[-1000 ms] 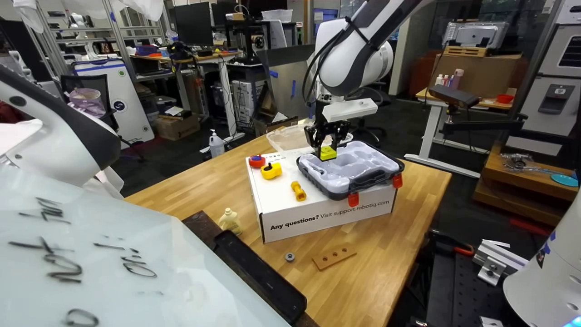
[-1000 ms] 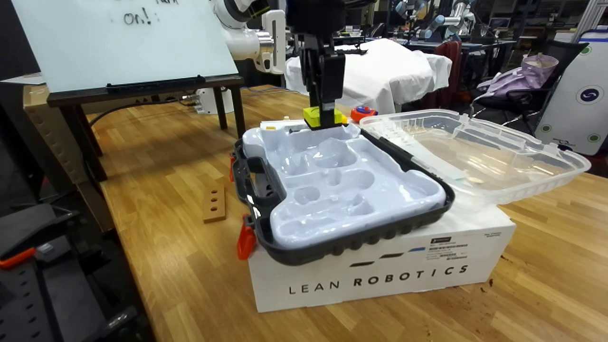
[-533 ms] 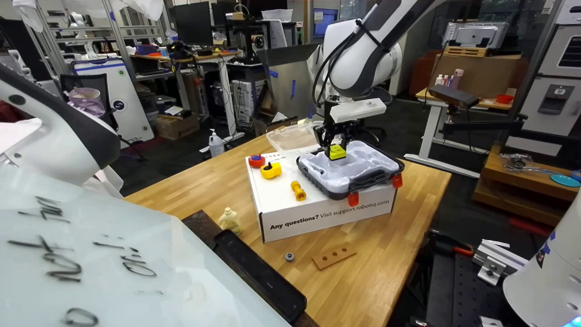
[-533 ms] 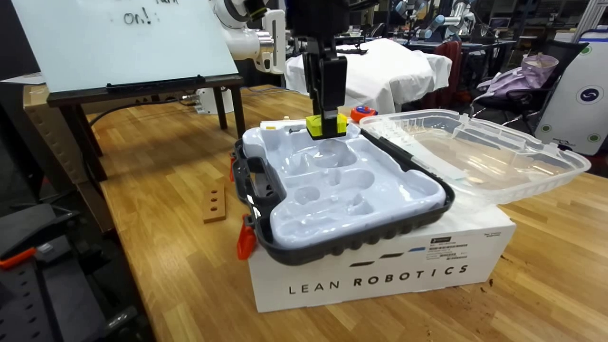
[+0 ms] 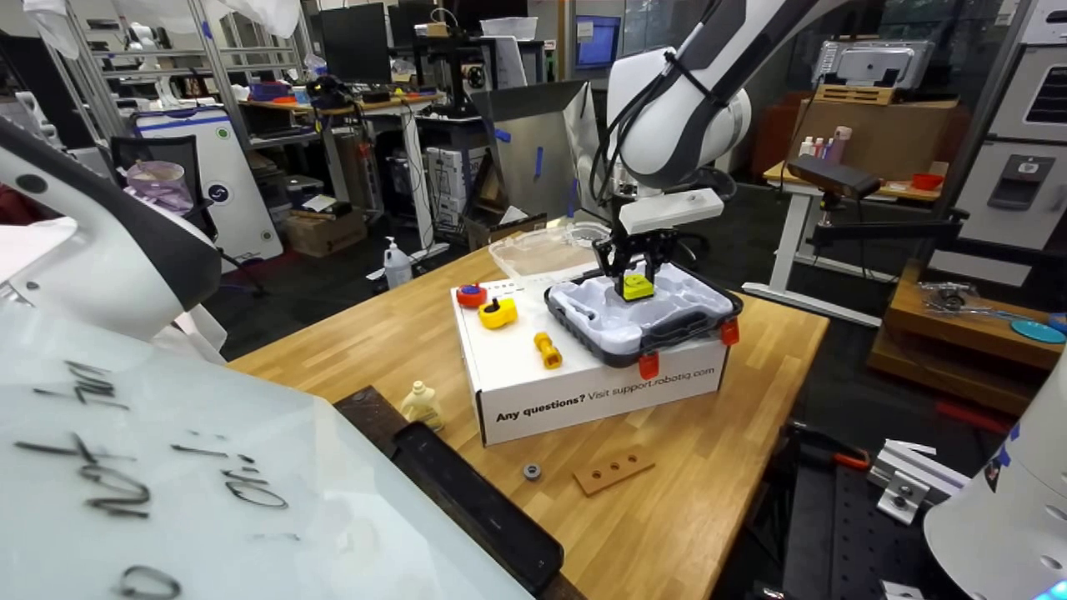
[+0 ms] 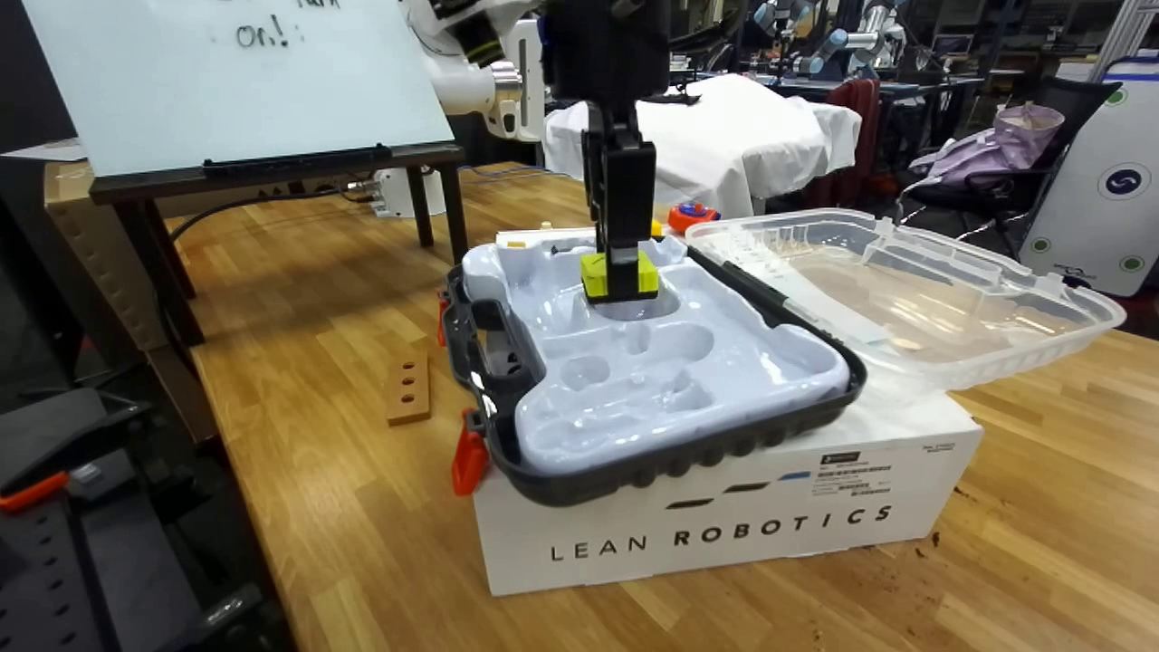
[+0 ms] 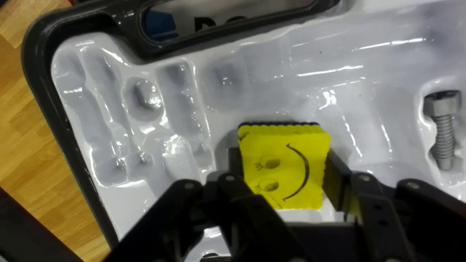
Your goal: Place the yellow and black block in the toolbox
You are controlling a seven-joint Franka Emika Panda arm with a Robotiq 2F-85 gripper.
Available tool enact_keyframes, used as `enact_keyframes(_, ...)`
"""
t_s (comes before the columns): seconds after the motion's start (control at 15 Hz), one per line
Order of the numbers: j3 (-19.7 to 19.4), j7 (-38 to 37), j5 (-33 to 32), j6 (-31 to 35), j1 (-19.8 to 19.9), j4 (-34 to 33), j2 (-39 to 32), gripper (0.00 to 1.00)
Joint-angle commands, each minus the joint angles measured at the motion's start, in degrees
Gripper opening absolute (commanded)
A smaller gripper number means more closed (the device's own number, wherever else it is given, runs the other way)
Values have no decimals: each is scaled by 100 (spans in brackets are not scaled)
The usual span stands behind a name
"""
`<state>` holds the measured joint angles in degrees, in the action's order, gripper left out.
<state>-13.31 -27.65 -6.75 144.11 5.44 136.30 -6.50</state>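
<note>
In an exterior view, your jaws point down over the toolbox [image 5: 617, 340], which rests on the white cardboard box [image 5: 508, 367] that stands on the tabletop [image 5: 708, 442]. You have the yellow and black block [image 5: 638, 288] at the tips of the jaws, its yellow upper part showing, over the whitish inside of the toolbox and within the dark rim. On the same white cardboard box lie a red piece [image 5: 472, 296], a yellow piece [image 5: 498, 313] and a yellow bolt-shaped piece [image 5: 548, 350], all apart from the block. In an exterior view the clear lid [image 6: 960, 272] lies beside the toolbox, and you see the jaws edge-on: the near jaw stands in front of the block, with yellow showing on either side of it. You cannot tell here whether the block's underside touches the moulded surface below. In the wrist view, your jaws are clamped on the block, one against its left side and the other against its right; a smiling face on the yellow looks up at you, and a dark scalloped edge shows along its upper side. A grey bolt [image 7: 443, 131] sits in its own recess farther right, apart from the block.
</note>
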Motion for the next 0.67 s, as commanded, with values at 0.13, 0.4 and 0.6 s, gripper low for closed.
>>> enact_keyframes(0.13, 13, -211, 64, -39, 102, -100, -109, 29)
enact_keyframes(0.4, 38, -223, 278, -52, 97, -311, -284, 29)
enact_keyframes(0.6, 21, -217, 386, -85, 81, -538, -479, 29)
